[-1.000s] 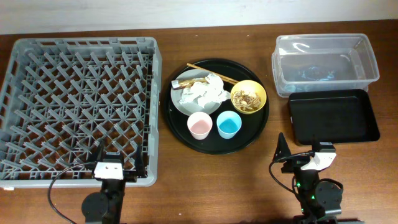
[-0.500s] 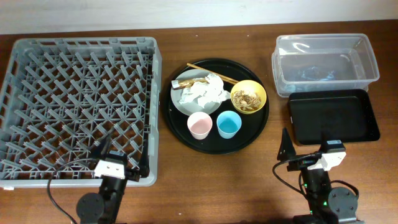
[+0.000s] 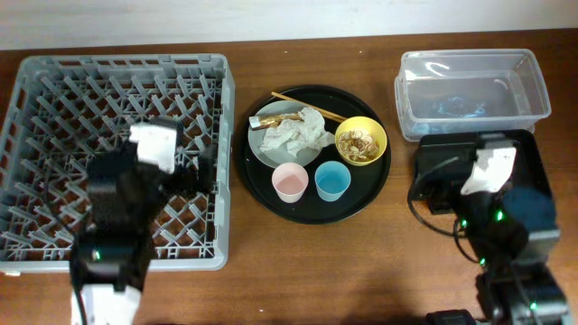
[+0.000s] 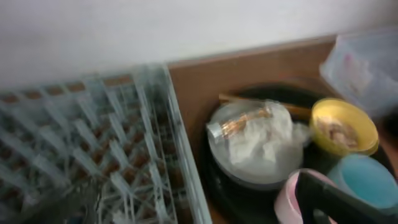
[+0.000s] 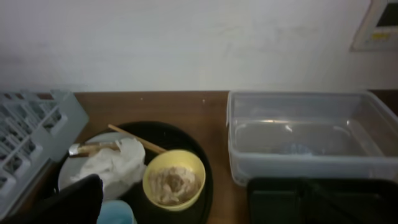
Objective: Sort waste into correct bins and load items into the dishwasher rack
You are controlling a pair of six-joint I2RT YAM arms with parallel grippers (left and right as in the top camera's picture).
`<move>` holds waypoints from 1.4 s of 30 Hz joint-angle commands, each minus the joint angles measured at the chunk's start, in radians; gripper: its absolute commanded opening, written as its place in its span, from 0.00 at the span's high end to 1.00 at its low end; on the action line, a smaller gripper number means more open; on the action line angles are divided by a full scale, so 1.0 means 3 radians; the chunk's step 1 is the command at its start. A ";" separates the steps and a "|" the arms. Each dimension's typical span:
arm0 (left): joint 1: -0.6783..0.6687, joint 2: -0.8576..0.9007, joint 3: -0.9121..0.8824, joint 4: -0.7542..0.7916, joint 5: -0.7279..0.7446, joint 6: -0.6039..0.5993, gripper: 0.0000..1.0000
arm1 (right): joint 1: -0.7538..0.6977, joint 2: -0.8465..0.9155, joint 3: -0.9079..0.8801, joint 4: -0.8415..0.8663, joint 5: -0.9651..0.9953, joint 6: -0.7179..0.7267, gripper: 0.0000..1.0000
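The grey dishwasher rack (image 3: 90, 99) fills the left. On the round black tray (image 3: 366, 194) a pale plate (image 3: 264, 152) holds a crumpled white napkin (image 3: 293, 135), with chopsticks (image 3: 307, 104) across its far edge. Beside it are a yellow bowl (image 3: 361, 140) with brown scraps, a pink cup (image 3: 290, 181) and a blue cup (image 3: 332, 181). The clear tub (image 3: 474, 90) and the shallow black tray (image 3: 535, 144) are at the right. My left gripper (image 3: 197, 167) is open and empty over the rack's right edge. My right gripper (image 3: 432, 179) is open and empty over the black tray's left end.
A small silver and gold wrapper (image 3: 271, 118) lies on the plate by the napkin. Bare brown table runs along the front edge and between the round tray and the bins. A white wall stands behind the table.
Both arms have risen from the front edge and moved away from me. The left is now over the rack, the right over the black tray. Nothing on the table has moved.
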 commanded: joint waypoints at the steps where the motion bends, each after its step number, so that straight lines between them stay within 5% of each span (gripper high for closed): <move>1: -0.0093 0.0558 0.0801 -0.0523 0.0033 0.0083 0.01 | -0.0017 0.0488 0.0657 -0.0478 -0.0019 -0.0024 0.02; 6: -0.0235 0.1640 0.2252 -0.2038 -0.0140 0.0233 0.01 | -0.0017 0.1345 0.1678 -0.1348 -0.0182 -0.0022 0.02; 8: -0.0331 0.1968 0.2593 -0.2210 -0.0140 0.0233 0.00 | -0.0017 0.1572 0.1734 -0.1321 -0.0373 -0.0022 0.02; 10: -0.0403 0.2191 0.2647 -0.2063 -0.0097 0.0243 0.01 | -0.0020 0.1699 0.1734 -0.1321 -0.0367 -0.0023 0.02; 12: -0.0456 0.2342 0.2647 -0.1890 0.0184 0.0801 0.01 | -0.0023 0.1704 0.1734 -0.1320 -0.0365 -0.0023 0.02; 18: -0.0960 0.3176 0.2649 -0.0949 -0.0802 0.0868 0.01 | -0.0022 0.1633 0.1734 -0.1467 -0.0342 -0.0022 0.02; 22: -0.1161 0.3600 0.2649 -0.0520 -0.0843 0.0868 0.01 | -0.0022 0.1634 0.1734 -0.1596 -0.0341 -0.0023 0.02; 35: -0.1539 0.4335 0.2644 -0.0526 -0.0716 0.0913 0.02 | -0.0022 0.1640 0.1733 -0.1719 -0.0342 -0.0023 0.02; 39: -0.1540 0.4447 0.2644 -0.0519 -0.0716 0.0913 0.25 | -0.0022 0.1640 0.1733 -0.1732 -0.0341 -0.0023 0.02; 42: -0.1539 0.4445 0.2647 -0.0519 -0.0717 0.0912 0.82 | -0.0022 0.1640 0.1733 -0.1731 -0.0331 -0.0023 0.02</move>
